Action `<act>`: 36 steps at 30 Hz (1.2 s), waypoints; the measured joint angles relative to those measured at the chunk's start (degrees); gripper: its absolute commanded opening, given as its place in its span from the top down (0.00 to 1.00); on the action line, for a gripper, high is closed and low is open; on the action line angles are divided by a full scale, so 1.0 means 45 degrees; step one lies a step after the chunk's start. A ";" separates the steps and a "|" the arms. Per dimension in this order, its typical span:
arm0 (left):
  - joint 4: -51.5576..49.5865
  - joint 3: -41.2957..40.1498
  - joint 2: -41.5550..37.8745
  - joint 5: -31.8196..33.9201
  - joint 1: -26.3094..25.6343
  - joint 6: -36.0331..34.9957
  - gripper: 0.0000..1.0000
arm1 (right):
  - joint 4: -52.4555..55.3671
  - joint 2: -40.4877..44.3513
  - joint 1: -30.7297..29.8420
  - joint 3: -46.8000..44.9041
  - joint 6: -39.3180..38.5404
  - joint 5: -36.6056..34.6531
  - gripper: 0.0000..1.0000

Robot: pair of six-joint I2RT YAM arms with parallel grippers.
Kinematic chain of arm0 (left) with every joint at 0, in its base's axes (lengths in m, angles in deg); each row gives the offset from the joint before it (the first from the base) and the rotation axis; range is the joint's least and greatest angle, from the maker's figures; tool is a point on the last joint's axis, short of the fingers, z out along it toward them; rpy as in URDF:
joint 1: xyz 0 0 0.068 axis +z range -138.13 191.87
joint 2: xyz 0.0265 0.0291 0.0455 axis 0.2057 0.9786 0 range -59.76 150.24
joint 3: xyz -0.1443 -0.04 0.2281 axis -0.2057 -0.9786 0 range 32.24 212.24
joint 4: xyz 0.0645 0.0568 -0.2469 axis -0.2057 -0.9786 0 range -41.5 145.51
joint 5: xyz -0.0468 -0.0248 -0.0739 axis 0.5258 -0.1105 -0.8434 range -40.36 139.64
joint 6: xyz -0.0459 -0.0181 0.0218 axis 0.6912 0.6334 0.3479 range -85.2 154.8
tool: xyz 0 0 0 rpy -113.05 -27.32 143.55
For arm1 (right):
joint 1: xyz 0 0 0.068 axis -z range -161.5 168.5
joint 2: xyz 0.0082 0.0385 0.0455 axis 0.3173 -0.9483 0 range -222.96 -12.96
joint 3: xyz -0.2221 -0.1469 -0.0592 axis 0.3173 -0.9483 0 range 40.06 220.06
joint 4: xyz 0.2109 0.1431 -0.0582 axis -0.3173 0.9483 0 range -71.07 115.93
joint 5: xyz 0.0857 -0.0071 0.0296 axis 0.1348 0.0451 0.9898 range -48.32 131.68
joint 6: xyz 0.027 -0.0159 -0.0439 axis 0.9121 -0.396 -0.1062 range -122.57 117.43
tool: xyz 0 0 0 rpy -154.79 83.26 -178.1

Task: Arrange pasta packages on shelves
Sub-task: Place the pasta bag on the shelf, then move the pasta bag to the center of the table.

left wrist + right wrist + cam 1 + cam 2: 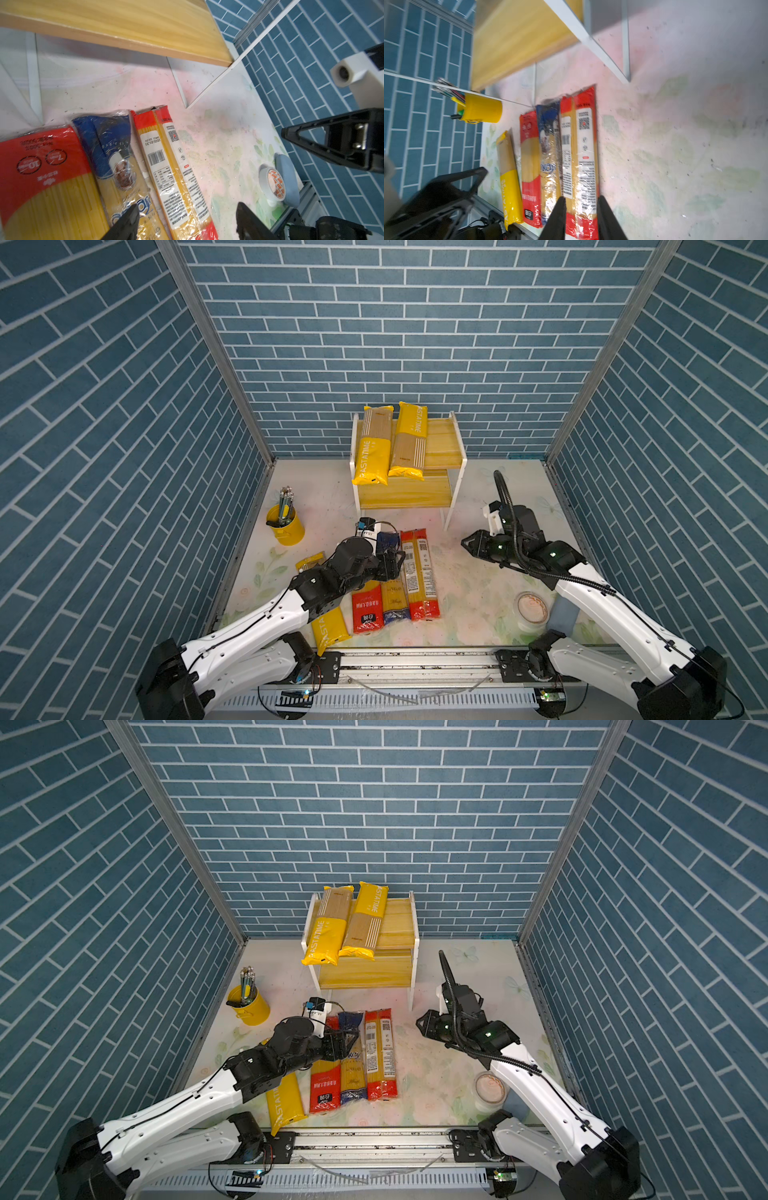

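L arm (249, 618) stretched fwd, L claw (187, 206) wide apart; R arm (590, 593) bent inward, R claw (581, 197) narrowly parted

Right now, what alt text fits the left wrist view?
The left gripper, jaws open, is above a red-ended bag, a blue-ended bag and a labelled bag of spaghetti lying side by side. Also visible: the yellow shelf, the right gripper, a tape roll.

White arms (249, 624), black joints (328, 580), ribbed black cable (582, 583)
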 measured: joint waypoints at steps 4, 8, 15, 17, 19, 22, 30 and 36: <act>-0.0544 -0.0063 0.0097 0.0136 -0.0107 0.0010 0.26 | -0.0277 -0.0534 -0.0962 -0.0991 0.0461 -0.0403 0.72; -0.0801 -0.0223 0.0364 0.0228 -0.0214 0.0044 0.26 | -0.0797 -0.1938 -0.1982 -0.1093 0.0699 -0.0627 0.70; -0.0826 -0.0223 0.0627 0.0374 -0.0296 0.0063 0.26 | -0.1481 -0.4085 -0.3249 -0.1088 0.0729 -0.0631 0.60; -0.0826 -0.0223 0.0627 0.0432 -0.0306 0.0063 0.26 | -0.1729 -0.4585 -0.3410 -0.1083 0.0729 -0.0476 0.59; -0.0821 -0.0223 0.0627 0.0447 -0.0306 0.0058 0.26 | -0.2011 -0.5081 -0.3502 -0.1088 0.0729 -0.0272 0.59; -0.0826 -0.0223 0.0607 0.0481 -0.0306 0.0058 0.26 | -0.2443 -0.5595 -0.3517 -0.1088 0.0816 0.0068 0.59; -0.0826 -0.0223 0.0466 0.0525 -0.0311 0.0053 0.26 | -0.3769 -0.6353 -0.3502 -0.1083 0.1146 0.1064 0.71; -0.0831 -0.0223 0.0296 0.0568 -0.0311 0.0053 0.26 | -0.4245 -0.6348 -0.3254 -0.1093 0.1433 0.1763 0.93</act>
